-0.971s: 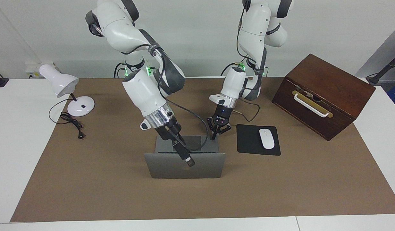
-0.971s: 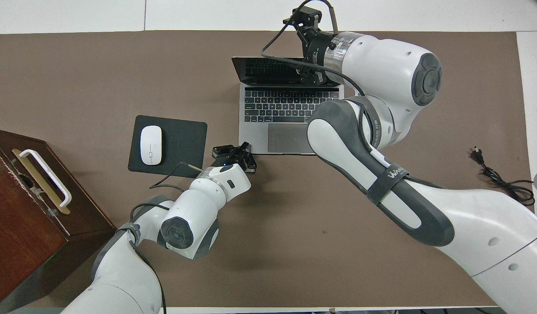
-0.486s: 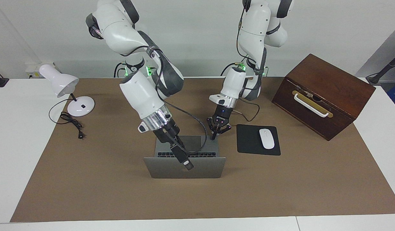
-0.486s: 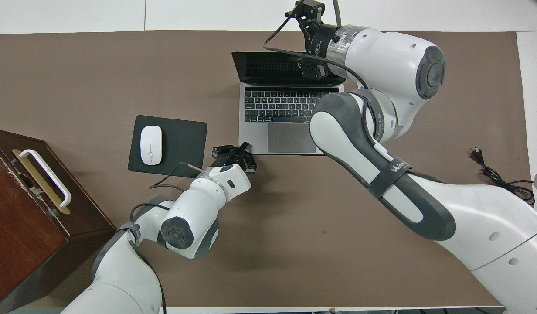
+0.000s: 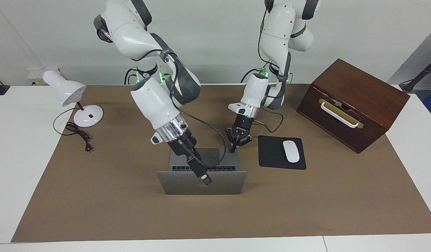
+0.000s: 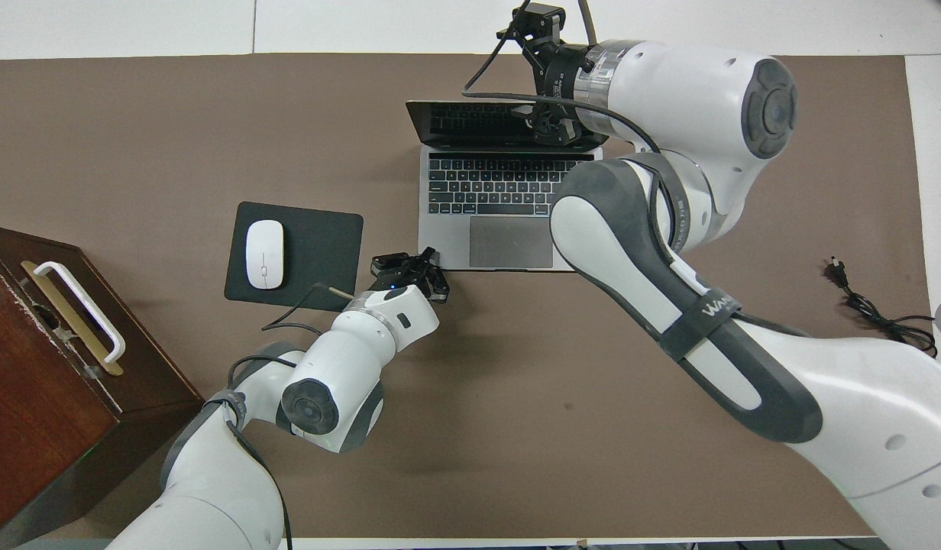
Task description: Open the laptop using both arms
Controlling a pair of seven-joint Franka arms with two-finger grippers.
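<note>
I've got the brown mat (image 5: 96, 196) over most of the table, w/ the wooden box (image 5: 353, 103) sitting at the left arm's end, white handle on its front. The right arm (image 5: 156, 101) reaches over the laptop (image 5: 201, 183), which sits mid-mat and is open: lid up and leaning away from the robots, dark keyboard and grey trackpad showing in the overhead view, screen dark. The left arm (image 5: 255, 91) comes down at the laptop base's corner nearest the robots, on the side twd the mousepad.

The right gripper (image 6: 551, 126) is at the lid's top edge, over the screen, abt where the lid's edge runs; its fingers are spread, and they don't pinch the lid. The left gripper (image 5: 236, 141) points down w/ its fingers parted, one fingertip (image 5: 232, 149) on or just at the base's corner; it has nothing clamped that I can see.

Beside the laptop, twd the left arm's end, lies the black mousepad (image 5: 271, 154) w/ a white mouse (image 5: 291, 151) on it. At the right arm's end stands a white desk lamp (image 5: 70, 96), its black cord (image 5: 77, 134) looped on the mat, plug lying loose.
</note>
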